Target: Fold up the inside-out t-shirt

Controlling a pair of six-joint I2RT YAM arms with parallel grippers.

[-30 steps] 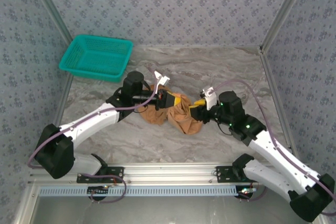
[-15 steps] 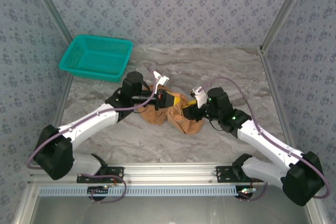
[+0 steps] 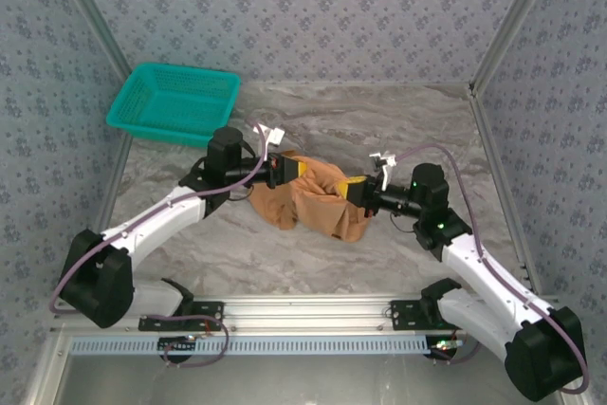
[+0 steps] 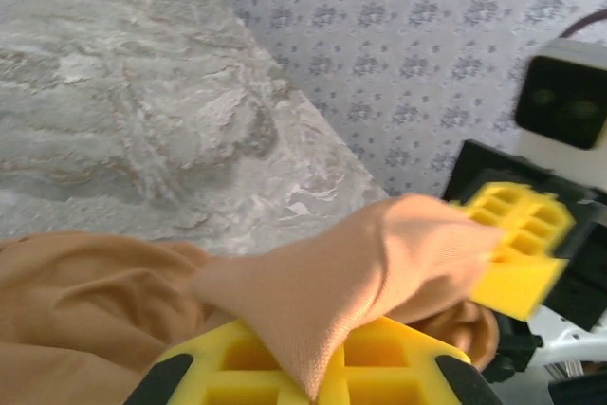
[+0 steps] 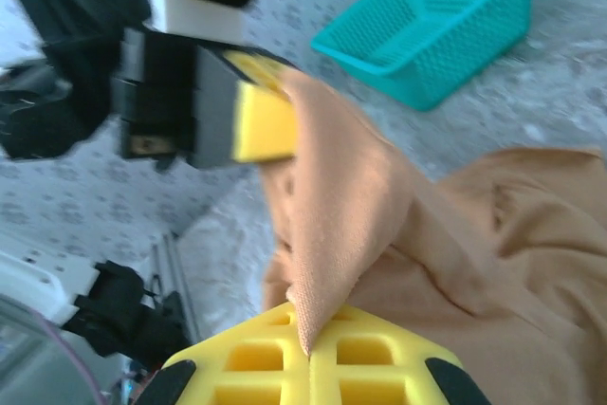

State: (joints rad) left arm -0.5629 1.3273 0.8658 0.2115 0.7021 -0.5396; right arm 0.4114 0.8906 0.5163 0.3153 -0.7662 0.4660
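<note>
The inside-out t-shirt (image 3: 305, 204) is an orange-tan heap in the middle of the table. A band of it is pulled taut between the two grippers. My left gripper (image 3: 285, 170) is shut on the shirt's left upper edge. In the left wrist view the cloth (image 4: 332, 272) comes to a point pinched between the yellow fingers (image 4: 237, 367). My right gripper (image 3: 354, 193) is shut on the right side of the shirt. In the right wrist view a fold of cloth (image 5: 332, 225) narrows into the seam between its yellow fingers (image 5: 256, 358).
A teal mesh basket (image 3: 175, 101) stands at the back left of the marble table (image 3: 398, 120) and also shows in the right wrist view as the basket (image 5: 436, 26). Patterned walls enclose the table on three sides. An aluminium rail (image 3: 303, 315) runs along the near edge.
The right gripper has closed on the shirt and drawn back to the right. The left gripper has shifted left, so the cloth between them is stretched out wider.
</note>
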